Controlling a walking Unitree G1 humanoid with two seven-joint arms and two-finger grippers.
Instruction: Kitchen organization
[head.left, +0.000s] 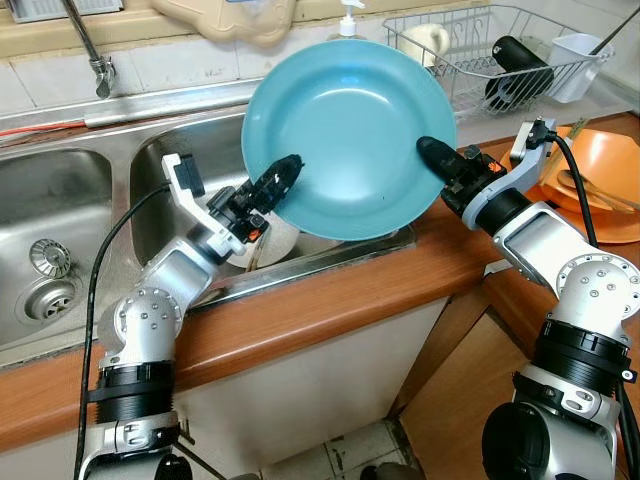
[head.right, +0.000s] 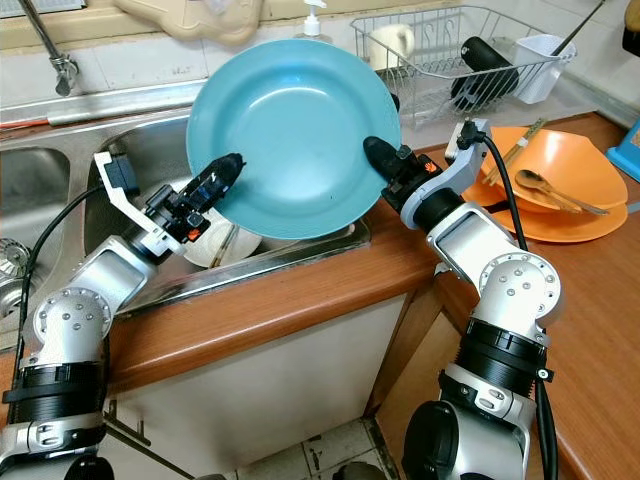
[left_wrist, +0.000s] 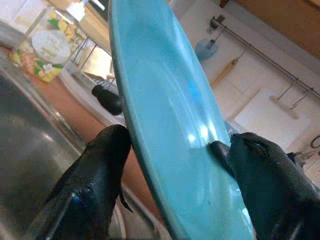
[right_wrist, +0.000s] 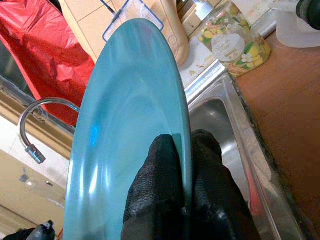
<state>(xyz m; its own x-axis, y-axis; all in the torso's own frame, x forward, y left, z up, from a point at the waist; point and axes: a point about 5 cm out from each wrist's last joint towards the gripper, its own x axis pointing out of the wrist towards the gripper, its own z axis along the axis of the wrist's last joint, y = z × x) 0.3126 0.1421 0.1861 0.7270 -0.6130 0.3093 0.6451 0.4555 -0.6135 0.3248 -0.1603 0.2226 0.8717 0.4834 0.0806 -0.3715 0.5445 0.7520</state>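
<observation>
The plate (head.left: 345, 135) is held up in the air over the right sink (head.left: 200, 160), tilted so its hollow faces the head camera, with one tool on each edge; the left tool (head.left: 285, 172) stands open around the rim on the robot's left, one finger (left_wrist: 97, 170) behind the plate and the other on its face, and the right tool (right_wrist: 182, 200) is clenched on the opposite rim, both fingers pinching the edge tight; so the plate spans between the two tools, its width running left to right across the robot's front, above the worktop (head.left: 330, 300) edge; the rack (head.right: 470, 45) stands behind and to the right of the plate, well nearer the right arm, and already carries a mug (head.right: 390, 42), a dark bottle (head.right: 482, 62) and a white tub (head.right: 545, 62); two orange dishes (head.right: 560, 180) with wooden spoons lie on the worktop just beyond the right arm; more crockery sits in the sink under the plate; judging by the task, the plate is probably bound for the rack or the worktop at the right, and that way the right arm would lead while the left has to draw clear first, since its reach across looks short; the risk is the plate swinging or slipping on a single pinched edge once the left tool draws clear
</observation>
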